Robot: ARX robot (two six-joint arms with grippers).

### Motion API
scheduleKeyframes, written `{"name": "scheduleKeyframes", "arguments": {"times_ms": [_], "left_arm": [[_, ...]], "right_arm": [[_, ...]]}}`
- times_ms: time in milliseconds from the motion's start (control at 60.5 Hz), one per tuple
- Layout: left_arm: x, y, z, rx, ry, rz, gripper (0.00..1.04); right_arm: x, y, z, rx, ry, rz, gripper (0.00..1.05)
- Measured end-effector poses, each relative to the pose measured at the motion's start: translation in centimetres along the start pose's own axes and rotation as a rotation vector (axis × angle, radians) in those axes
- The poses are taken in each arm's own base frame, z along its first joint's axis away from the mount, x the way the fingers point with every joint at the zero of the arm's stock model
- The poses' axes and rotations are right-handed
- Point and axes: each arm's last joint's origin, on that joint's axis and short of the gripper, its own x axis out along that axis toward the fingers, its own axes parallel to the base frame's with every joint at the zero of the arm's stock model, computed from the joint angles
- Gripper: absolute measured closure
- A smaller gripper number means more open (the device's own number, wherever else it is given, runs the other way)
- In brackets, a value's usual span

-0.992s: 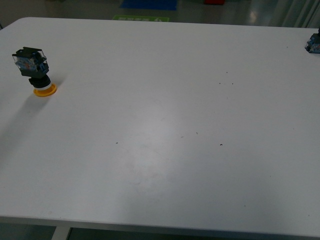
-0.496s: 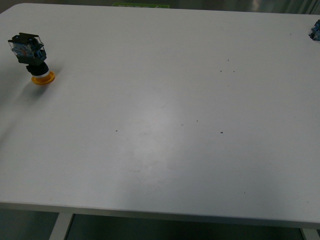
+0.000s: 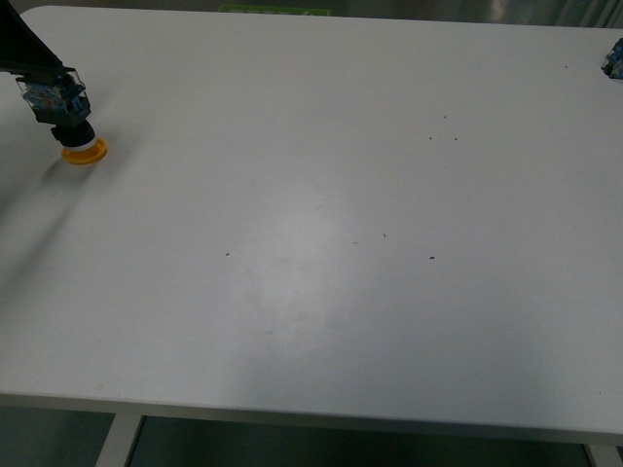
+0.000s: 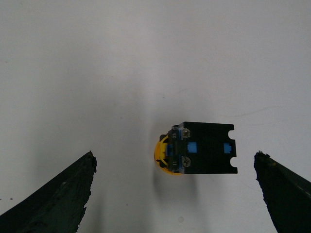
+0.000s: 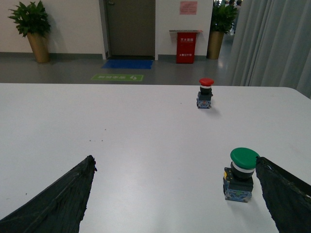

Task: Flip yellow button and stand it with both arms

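Note:
The yellow button (image 3: 66,117) stands upside down at the table's far left, its orange cap on the table and its black-and-clear contact block on top. A dark finger (image 3: 27,51) of my left gripper shows just above it at the frame's edge. In the left wrist view the button (image 4: 201,154) is seen from above, block towards the camera, with a sliver of yellow cap beside it. My left gripper (image 4: 175,158) is open and hangs over it, fingers wide on either side, not touching. My right gripper (image 5: 175,162) is open and empty over bare table.
A small blue-black block (image 3: 613,60) sits at the table's far right edge. In the right wrist view a green button (image 5: 241,174) stands close to one finger and a red button (image 5: 205,92) stands farther back. The white table (image 3: 321,243) spans the view.
My left gripper's dark finger has come into the front view above the yellow button. The button has not moved.

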Motion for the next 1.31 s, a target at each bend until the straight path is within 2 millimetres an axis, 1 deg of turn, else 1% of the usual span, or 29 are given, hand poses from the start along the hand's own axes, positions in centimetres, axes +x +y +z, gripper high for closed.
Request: {"name": "scheduleKeyframes", "arguments": {"times_ms": [215, 364, 794, 1025, 1306], "left_arm": [[1.1, -0.9, 0.5, 0.017, 0.023, 0.001, 0.07], [1.7, -1.1, 0.4, 0.018, 0.046, 0.005, 0.07], [2.5, -2.0, 1.3, 0.041, 0.063, 0.003, 0.07], [3.3, -2.4, 1.0, 0.048, 0.093, 0.009, 0.07], [3.6, -2.7, 1.1, 0.057, 0.101, 0.010, 0.07]], "right_arm": [[0.0, 0.0, 0.0, 0.000, 0.000, 0.000, 0.07], [0.0, 0.0, 0.0, 0.000, 0.000, 0.000, 0.07], [0.0, 0.0, 0.0, 0.000, 0.000, 0.000, 0.07], [0.0, 0.0, 0.0, 0.000, 0.000, 0.000, 0.07], [0.0, 0.0, 0.0, 0.000, 0.000, 0.000, 0.07]]}}
